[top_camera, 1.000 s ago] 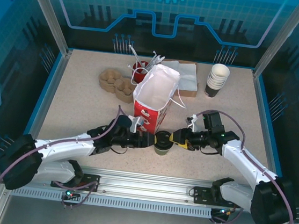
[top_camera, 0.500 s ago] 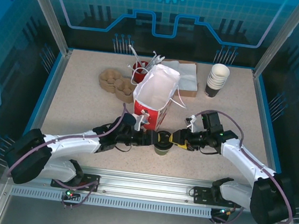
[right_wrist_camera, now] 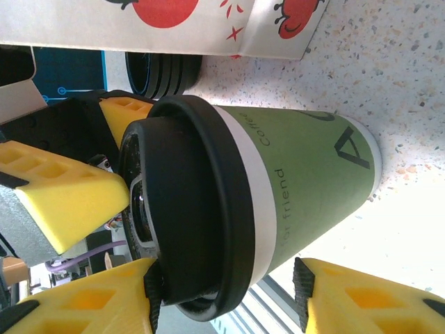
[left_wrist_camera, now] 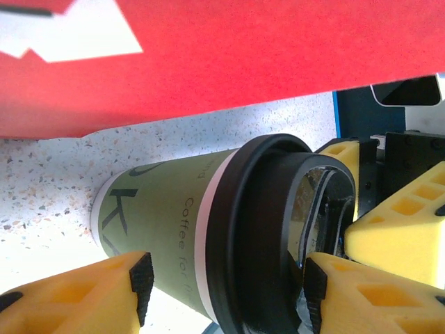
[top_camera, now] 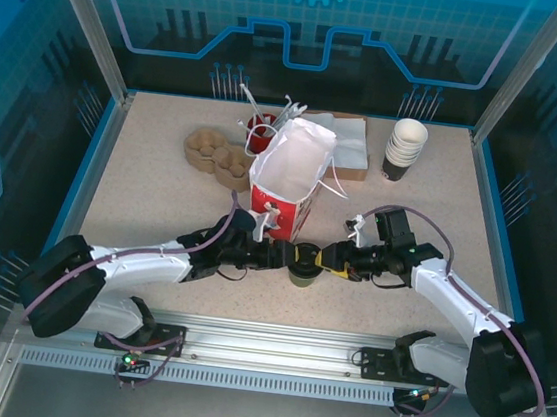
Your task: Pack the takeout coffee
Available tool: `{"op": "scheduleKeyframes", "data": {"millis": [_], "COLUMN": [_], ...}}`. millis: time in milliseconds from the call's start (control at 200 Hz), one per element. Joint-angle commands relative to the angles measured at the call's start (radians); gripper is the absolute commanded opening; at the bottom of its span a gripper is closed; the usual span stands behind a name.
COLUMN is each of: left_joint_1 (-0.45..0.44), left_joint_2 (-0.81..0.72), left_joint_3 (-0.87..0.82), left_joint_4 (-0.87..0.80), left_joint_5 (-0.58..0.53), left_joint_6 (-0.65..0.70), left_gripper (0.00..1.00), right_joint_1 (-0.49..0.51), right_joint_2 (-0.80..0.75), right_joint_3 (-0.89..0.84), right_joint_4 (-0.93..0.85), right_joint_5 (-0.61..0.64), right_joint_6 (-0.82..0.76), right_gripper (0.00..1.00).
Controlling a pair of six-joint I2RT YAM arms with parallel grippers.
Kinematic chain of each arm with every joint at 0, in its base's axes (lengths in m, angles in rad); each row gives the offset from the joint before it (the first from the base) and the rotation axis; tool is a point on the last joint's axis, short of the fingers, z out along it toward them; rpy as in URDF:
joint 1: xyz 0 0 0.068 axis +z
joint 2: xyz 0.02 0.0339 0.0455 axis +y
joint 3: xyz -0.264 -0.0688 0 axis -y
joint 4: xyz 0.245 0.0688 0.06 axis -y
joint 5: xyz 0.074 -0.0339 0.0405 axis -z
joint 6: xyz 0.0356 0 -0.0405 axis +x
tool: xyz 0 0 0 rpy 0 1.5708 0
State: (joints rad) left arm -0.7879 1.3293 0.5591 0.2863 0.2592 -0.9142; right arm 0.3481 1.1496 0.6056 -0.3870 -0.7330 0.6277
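The takeout coffee (top_camera: 303, 265) is an olive-green paper cup with a black lid, standing on the table just in front of the red-and-white paper bag (top_camera: 287, 174). My left gripper (top_camera: 284, 259) reaches it from the left and my right gripper (top_camera: 324, 259) from the right. Both are open and turned on their sides. In the left wrist view the cup (left_wrist_camera: 181, 223) lies across the gap of the gripper (left_wrist_camera: 226, 285). In the right wrist view one pad (right_wrist_camera: 151, 285) of the gripper (right_wrist_camera: 226, 287) sits at the lid's rim (right_wrist_camera: 201, 209). The other pad stands clear of the cup wall.
A stack of lidless cups (top_camera: 404, 147) stands at the back right. A cardboard cup carrier (top_camera: 214, 153), a red cup of stirrers (top_camera: 260, 131) and napkins (top_camera: 345, 141) lie behind the bag. A black part of my left arm sits by the bag's foot.
My left gripper has slid right, up to the cup, and its arm has stretched out. The right gripper and the cup have barely moved.
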Motion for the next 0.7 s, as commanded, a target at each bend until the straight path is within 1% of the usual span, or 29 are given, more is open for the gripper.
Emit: {"op": "scheduleKeyframes", "data": {"millis": [0,235,430,695], "left_joint_1": [0.008,0.009,0.007,0.006], "left_joint_2": [0.016,0.019,0.029,0.033], "left_joint_3": [0.018,0.014,0.014,0.018], "left_joint_4": [-0.012,-0.011,0.003,-0.003], "left_joint_5": [0.016,0.020,0.027,0.028], "left_joint_6": [0.005,0.005,0.003,0.007], "left_gripper": [0.61,0.60,0.59,0.58], "right_joint_1": [0.014,0.016,0.015,0.015], "right_joint_2": [-0.019,-0.040,-0.008,0.037], "right_joint_3": [-0.007,0.033,0.045,0.033], "right_joint_4": [-0.005,-0.024,-0.018,-0.015], "right_joint_5": [-0.003,-0.016,0.004,0.033], "right_joint_6": [-0.016,-0.012,-0.022,-0.042], "right_gripper": [0.56,0.62,0.63,0.54]}}
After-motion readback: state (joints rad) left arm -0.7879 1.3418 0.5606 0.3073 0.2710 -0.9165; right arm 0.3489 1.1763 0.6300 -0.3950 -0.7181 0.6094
